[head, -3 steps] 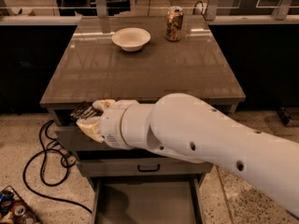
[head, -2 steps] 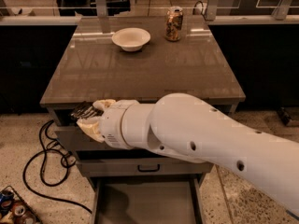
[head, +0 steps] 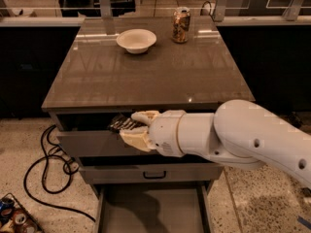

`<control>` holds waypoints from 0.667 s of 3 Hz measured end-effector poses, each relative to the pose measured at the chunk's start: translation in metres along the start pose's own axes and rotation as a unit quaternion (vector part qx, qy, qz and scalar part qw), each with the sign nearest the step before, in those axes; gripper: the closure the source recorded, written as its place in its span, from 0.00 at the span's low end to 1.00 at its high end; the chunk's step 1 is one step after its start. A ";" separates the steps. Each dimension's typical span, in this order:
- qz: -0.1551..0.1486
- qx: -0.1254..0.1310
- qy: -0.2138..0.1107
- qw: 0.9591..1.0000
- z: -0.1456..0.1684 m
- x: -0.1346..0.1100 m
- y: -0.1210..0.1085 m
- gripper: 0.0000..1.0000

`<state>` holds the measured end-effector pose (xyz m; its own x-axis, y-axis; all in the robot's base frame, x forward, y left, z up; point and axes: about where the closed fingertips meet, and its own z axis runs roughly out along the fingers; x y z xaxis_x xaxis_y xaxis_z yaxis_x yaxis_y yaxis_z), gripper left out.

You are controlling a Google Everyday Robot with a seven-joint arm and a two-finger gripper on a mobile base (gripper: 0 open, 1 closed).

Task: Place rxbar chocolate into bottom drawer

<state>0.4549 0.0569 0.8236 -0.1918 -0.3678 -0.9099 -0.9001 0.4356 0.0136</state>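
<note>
My gripper (head: 128, 129) is at the front of the cabinet, at the level of the closed top drawer (head: 87, 143). Its cream fingers (head: 142, 116) are shut on the rxbar chocolate (head: 119, 124), a shiny black wrapper with light lettering that sticks out to the left. The bottom drawer (head: 146, 212) is pulled open below, showing a plain grey floor with my arm's shadow on it. The bar is well above that drawer.
A white bowl (head: 136, 40) and a brown drink can (head: 181, 25) stand at the back of the cabinet top (head: 146, 76). The middle drawer (head: 154, 174) is closed and has a black handle. Black cables (head: 48, 164) lie on the floor at the left.
My gripper, with the bar in it, has moved to the right and slightly down along the cabinet front. The drawers, bowl and can have not moved.
</note>
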 end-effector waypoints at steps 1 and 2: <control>0.005 -0.030 0.000 1.000 -0.046 0.052 -0.027 1.00; 0.004 -0.077 -0.001 0.997 -0.076 0.093 -0.032 1.00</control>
<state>0.4362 -0.0534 0.7703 -0.1982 -0.3630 -0.9105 -0.9480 0.3070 0.0840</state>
